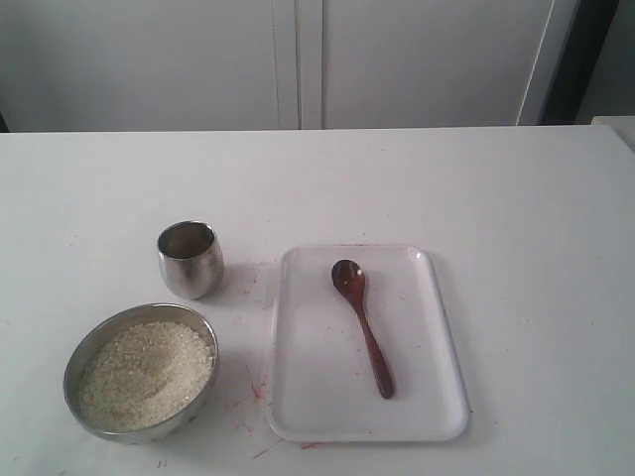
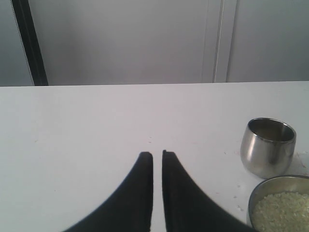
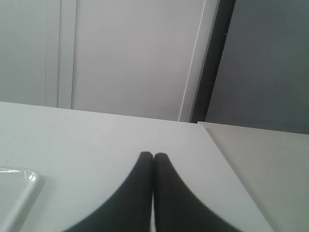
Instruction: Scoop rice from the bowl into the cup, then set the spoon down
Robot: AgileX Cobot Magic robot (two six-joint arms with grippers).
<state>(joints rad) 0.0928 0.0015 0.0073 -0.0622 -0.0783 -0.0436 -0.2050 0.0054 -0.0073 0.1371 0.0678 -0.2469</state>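
- Left gripper (image 2: 157, 155): jaws drawn almost together with a thin slit between them, nothing held. It hangs over bare table (image 1: 516, 248); the cup (image 2: 268, 147) and bowl (image 2: 270, 184) lie off to one side of it.
- Bowl (image 1: 67, 382): lower left of the exterior frame, upright on the table.
- Rice (image 1: 147, 372): in the bowl, heaped nearly to the rim.
- Cup: up and right of the bowl, near it but not touching, upright. Whether it holds anything I cannot tell.
- Tray (image 1: 317, 397): white, lower centre, just right of the cup and bowl.
- Spoon (image 1: 362, 332): flat on the tray, head toward the top of the frame, handle running down and slightly right.
- Right gripper (image 3: 153, 156): jaws pressed together, nothing held, over bare table with a tray corner (image 3: 19, 188) in sight.
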